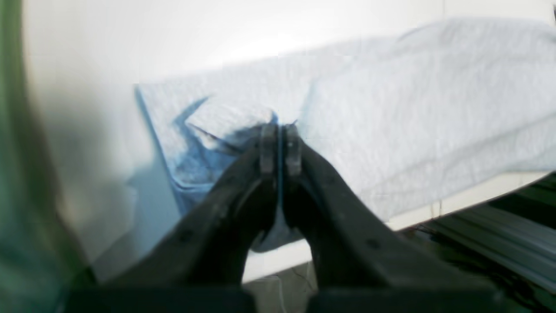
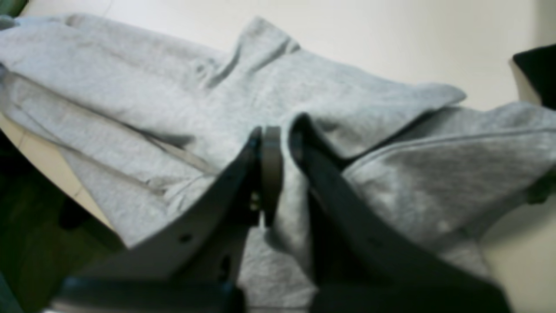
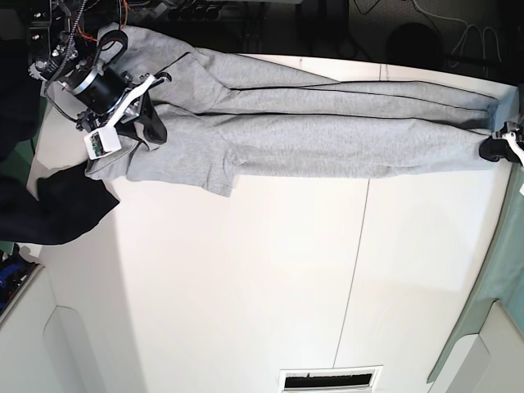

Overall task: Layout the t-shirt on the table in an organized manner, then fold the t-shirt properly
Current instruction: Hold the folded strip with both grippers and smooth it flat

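Note:
The light grey t-shirt (image 3: 327, 135) lies pulled out in a long band across the far side of the white table (image 3: 246, 286). At the band's left end my right gripper (image 3: 152, 124) is shut on a fold of the cloth. In the right wrist view the t-shirt (image 2: 152, 87) bunches up between the fingers of the right gripper (image 2: 284, 130). At the band's right end, by the table edge, my left gripper (image 3: 498, 149) holds the shirt. In the left wrist view the left gripper (image 1: 280, 145) pinches a thin edge of the t-shirt (image 1: 412, 108). No lettering shows.
A dark navy-black cloth (image 3: 65, 209) lies at the table's left edge, just below the right arm, and shows as a dark patch (image 2: 538, 69) in the right wrist view. A thin seam (image 3: 352, 270) runs down the tabletop. Cables and gear crowd the far edge.

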Action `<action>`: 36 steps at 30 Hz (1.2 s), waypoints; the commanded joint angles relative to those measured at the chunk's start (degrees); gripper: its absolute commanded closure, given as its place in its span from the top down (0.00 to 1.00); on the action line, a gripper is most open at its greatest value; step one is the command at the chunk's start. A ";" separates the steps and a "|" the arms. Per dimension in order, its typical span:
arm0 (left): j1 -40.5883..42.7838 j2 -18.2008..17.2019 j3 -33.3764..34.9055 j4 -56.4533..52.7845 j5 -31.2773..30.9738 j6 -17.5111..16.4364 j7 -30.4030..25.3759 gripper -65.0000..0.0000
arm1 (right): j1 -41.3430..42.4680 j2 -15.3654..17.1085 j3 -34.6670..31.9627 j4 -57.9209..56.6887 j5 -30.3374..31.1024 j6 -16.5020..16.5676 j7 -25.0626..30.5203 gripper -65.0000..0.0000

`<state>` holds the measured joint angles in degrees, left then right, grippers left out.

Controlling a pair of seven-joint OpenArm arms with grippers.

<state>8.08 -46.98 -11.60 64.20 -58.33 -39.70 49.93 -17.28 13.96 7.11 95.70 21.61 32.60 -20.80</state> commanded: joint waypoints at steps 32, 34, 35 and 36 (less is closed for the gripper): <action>1.95 6.12 -11.15 -9.42 9.70 -0.02 -10.29 0.53 | 0.57 0.13 0.37 0.79 0.42 -1.29 2.97 0.54; 1.95 7.10 -11.15 -9.42 9.16 -0.30 -9.66 0.53 | 0.57 0.13 0.37 0.79 0.55 -1.29 2.97 0.54; 1.95 7.56 -11.15 -9.42 8.41 -0.30 -9.62 0.53 | 0.57 0.13 0.37 0.79 0.50 -1.29 2.97 0.54; 1.92 7.98 -11.15 -9.42 7.63 -0.30 -9.60 0.53 | 0.55 0.15 0.37 0.79 0.48 -1.29 2.95 0.54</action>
<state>10.28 -37.91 -22.50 54.33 -50.57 -39.48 40.01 -17.02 13.78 7.14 95.66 21.17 31.29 -19.18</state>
